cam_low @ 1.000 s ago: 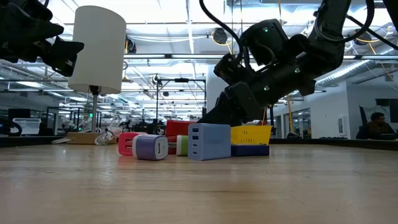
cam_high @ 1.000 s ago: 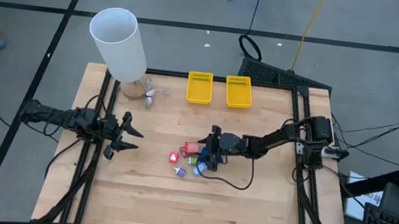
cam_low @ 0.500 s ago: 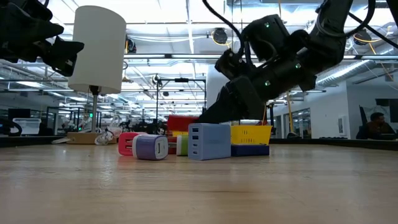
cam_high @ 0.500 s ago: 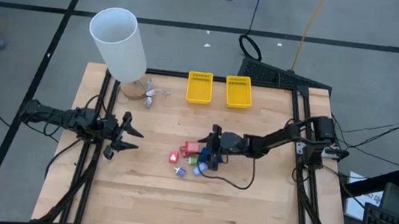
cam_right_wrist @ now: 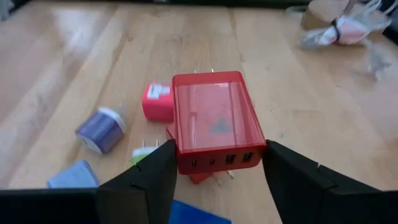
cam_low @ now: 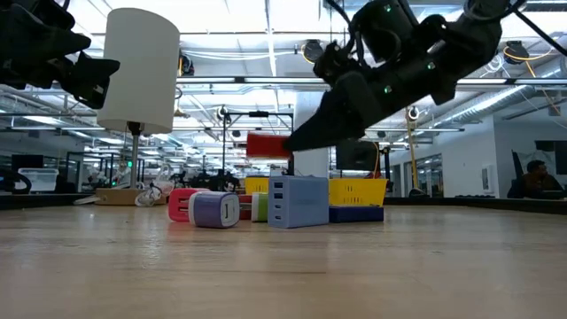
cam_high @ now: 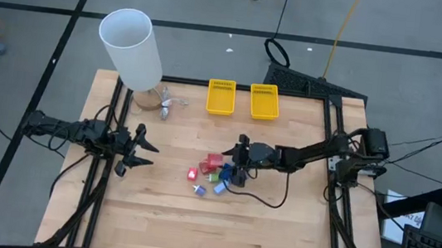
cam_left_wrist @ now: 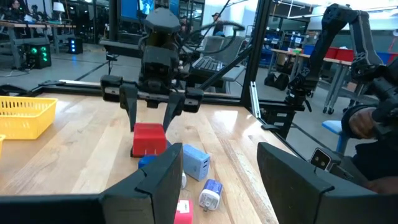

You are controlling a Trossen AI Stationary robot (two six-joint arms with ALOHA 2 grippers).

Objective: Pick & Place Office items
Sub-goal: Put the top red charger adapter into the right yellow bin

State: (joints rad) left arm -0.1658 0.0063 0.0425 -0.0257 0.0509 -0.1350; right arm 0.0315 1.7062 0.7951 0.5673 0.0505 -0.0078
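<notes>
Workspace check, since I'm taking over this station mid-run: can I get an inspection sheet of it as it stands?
Surface: wooden table, bare wood at the front.
Job's things: red charger lifted clear of the table; pink, purple, green and light blue chargers clustered mid-table.
Clutter: white cylinder at the far left corner, small bundle beside it, two yellow baskets at the far edge.
Grippers: right gripper shut on the red charger above the cluster; left gripper open, waiting at the left side.
Cables: black cable looping over the table from the right arm.
Surroundings: person seated in the background room.
</notes>
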